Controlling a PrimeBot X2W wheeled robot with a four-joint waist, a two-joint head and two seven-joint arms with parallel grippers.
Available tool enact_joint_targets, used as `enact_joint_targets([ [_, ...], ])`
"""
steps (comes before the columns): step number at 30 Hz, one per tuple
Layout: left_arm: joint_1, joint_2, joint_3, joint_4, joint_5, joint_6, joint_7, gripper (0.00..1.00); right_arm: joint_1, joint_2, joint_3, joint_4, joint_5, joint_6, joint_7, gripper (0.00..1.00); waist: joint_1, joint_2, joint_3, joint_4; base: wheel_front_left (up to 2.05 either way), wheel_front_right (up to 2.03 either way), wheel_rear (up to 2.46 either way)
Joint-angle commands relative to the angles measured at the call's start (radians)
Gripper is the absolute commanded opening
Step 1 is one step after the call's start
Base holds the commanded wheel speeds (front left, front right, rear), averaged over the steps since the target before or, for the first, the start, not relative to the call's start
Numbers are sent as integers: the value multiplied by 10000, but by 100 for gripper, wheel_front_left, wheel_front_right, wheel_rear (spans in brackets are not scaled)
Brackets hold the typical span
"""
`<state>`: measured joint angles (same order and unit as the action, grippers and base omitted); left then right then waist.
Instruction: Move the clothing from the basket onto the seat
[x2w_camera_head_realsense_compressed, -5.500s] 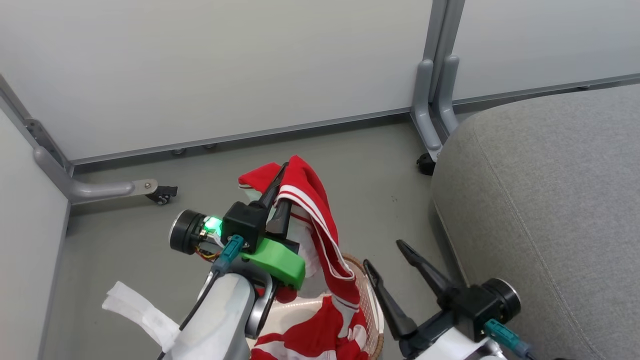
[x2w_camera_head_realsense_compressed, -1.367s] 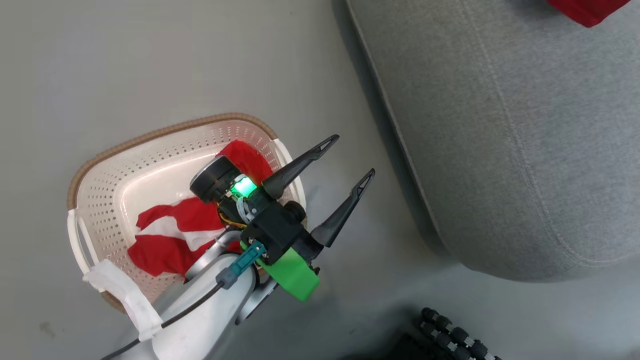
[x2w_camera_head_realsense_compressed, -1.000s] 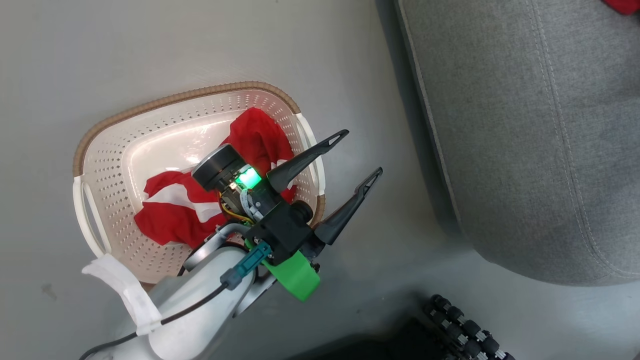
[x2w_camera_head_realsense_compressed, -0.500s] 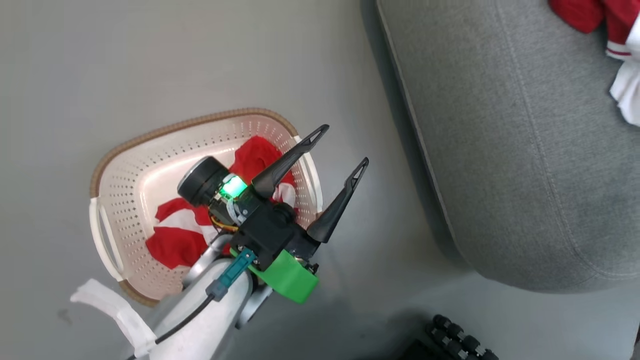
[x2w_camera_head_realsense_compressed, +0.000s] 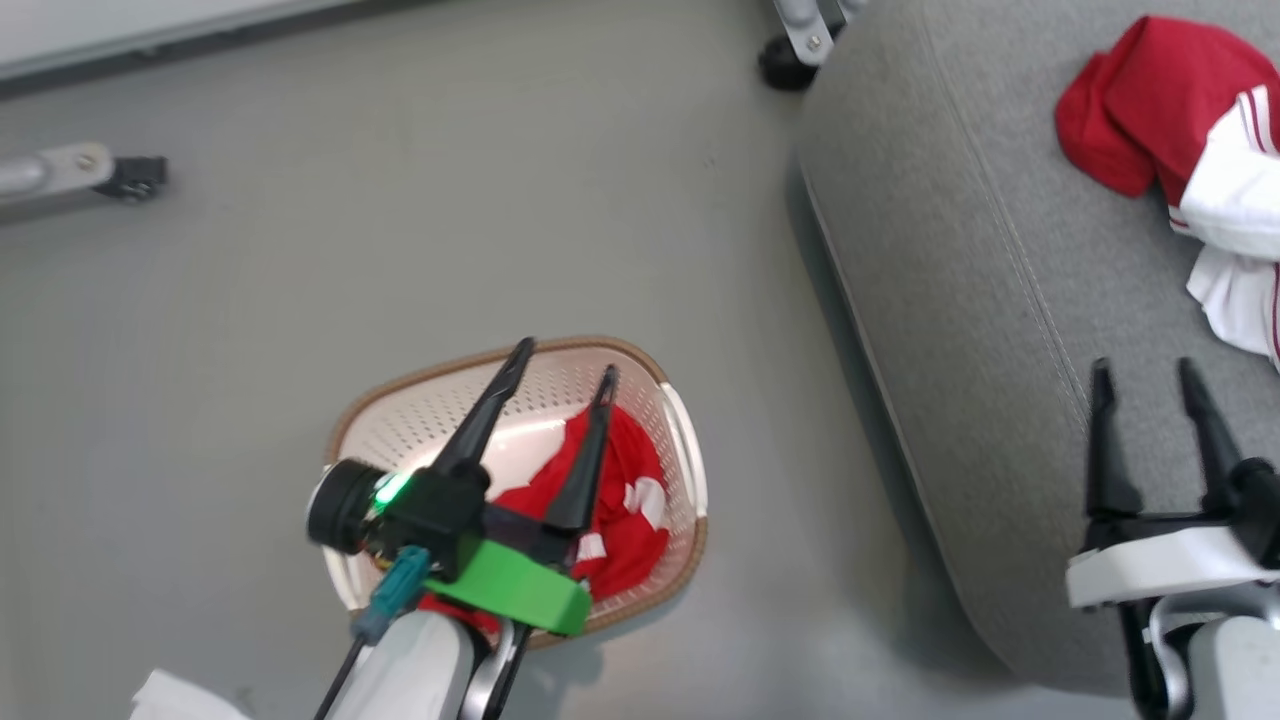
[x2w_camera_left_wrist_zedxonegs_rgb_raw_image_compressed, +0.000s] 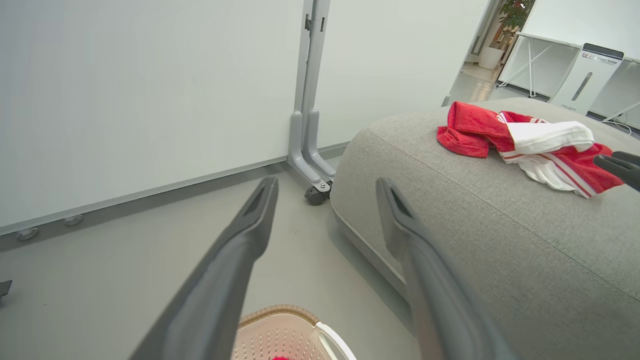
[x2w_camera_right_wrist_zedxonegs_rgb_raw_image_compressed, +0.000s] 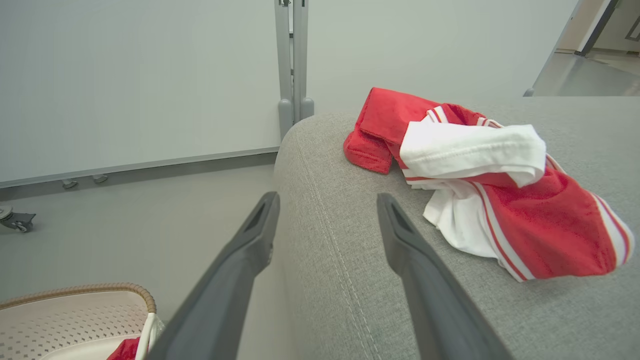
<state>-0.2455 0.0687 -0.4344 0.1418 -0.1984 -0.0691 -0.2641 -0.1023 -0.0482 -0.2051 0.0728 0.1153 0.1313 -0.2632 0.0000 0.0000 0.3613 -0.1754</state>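
One red garment with white patches lies in the cream perforated basket on the floor. My left gripper hovers over the basket, open and holding nothing; its wrist view shows the basket's rim below the spread fingers. The other red and white garment lies crumpled on the grey seat, also seen from the left wrist and the right wrist. My right gripper is open above the seat's near part, short of that garment. Any chest print is hidden.
White partition panels on grey wheeled legs stand behind the basket, and a caster sits by the seat's far corner. Grey floor separates basket and seat. A partition post rises beside the seat.
Earlier my left gripper held a red garment lifted out of the basket; that garment now lies on the seat. The left gripper is now lower over the basket. The head camera has shifted.
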Motion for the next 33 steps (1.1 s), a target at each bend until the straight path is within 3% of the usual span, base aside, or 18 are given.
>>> enact_joint_targets([
  [1, 414, -81, 289, 34, -105, 124, 0, 100, 268, -40, 286, -105, -106, -9, -18, 100, 0, 0, -1652, 1424, 0, 0, 0],
  [13, 2439, -180, 2074, -1185, -262, 744, 1, 100, 1222, -42, 2281, -1125, -258, -9, -18, 100, 0, 0, -3178, 2160, 0, 0, 0],
  [21, 3457, -182, 2368, -1853, -518, 656, 3, 100, 1842, -37, 2516, -1424, -191, -9, -16, 100, 0, 0, -3561, 1929, 0, 0, 0],
  [33, 3894, -182, 2332, -1720, -331, 599, 3, 100, 2404, -35, 2490, -1324, -135, -9, -18, 100, 0, 0, -3835, 1712, 0, 0, 0],
])
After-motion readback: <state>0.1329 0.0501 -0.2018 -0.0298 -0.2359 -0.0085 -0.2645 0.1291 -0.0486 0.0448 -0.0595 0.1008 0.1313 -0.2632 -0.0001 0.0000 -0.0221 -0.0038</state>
